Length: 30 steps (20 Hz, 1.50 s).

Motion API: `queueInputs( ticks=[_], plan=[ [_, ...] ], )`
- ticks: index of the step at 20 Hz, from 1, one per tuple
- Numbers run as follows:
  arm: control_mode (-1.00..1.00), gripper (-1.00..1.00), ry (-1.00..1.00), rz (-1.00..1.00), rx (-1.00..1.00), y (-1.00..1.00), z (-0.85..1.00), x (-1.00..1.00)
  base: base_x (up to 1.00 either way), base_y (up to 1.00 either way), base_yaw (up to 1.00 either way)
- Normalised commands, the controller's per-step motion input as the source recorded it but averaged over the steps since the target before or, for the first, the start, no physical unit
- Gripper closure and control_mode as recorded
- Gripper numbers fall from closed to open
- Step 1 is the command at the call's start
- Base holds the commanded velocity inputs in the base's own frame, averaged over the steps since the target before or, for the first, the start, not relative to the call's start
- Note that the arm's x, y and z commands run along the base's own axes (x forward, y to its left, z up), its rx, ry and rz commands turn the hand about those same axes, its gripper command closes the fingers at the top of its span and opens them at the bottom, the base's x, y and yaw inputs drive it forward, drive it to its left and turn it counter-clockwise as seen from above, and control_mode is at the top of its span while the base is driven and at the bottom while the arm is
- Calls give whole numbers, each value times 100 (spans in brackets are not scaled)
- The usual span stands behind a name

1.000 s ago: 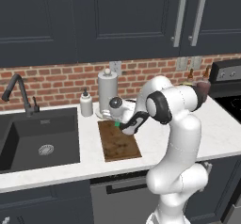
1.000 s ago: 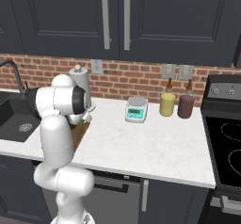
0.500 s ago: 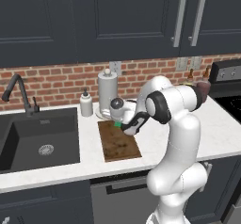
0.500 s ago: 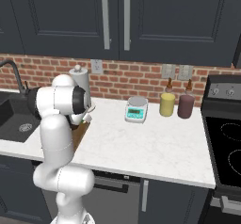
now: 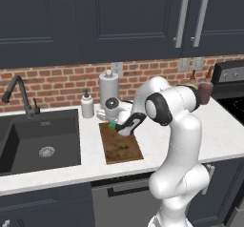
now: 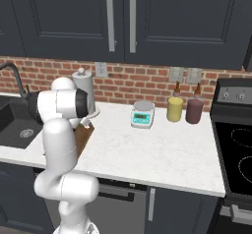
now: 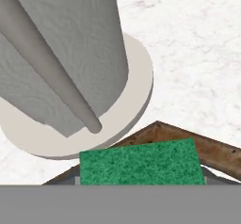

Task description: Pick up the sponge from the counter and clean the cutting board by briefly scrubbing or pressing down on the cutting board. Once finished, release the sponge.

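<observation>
Marble counter point(image 5: 157, 145): white, carries everything.
Cutting board point(image 5: 121, 147): brown wood, beside the sink.
Paper towel holder point(image 7: 70, 72): close by; a wide scrub could knock it.
Gripper point(image 5: 116, 126): clamped on the sponge point(image 7: 141, 164) (green face up), at the board's far end.

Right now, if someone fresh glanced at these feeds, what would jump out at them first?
The white arm bends low over the dark-brown cutting board on the counter right of the sink, its gripper holding the green sponge at the board's far corner. Just behind stands a tall paper towel roll on its round base, filling much of the hand view. Farther right, a grey kitchen scale and two bottles line the brick wall.
</observation>
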Motion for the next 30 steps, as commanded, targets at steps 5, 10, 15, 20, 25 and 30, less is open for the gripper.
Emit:
queueInputs(
  ticks=[5,10,15,20,25,30],
  plan=[
    [-100,100,0,-1,0,37,-35,0,0,0,0],
    [-100,100,0,0,0,20,-49,-12,0,0,0],
    [-100,100,0,0,0,33,-20,-39,0,0,0],
    [-100,100,0,0,0,11,-16,-61,0,0,0],
    [-100,100,-5,0,0,0,-34,-65,0,0,0],
    [-100,100,-8,0,0,1,-44,-57,0,0,0]
  ],
)
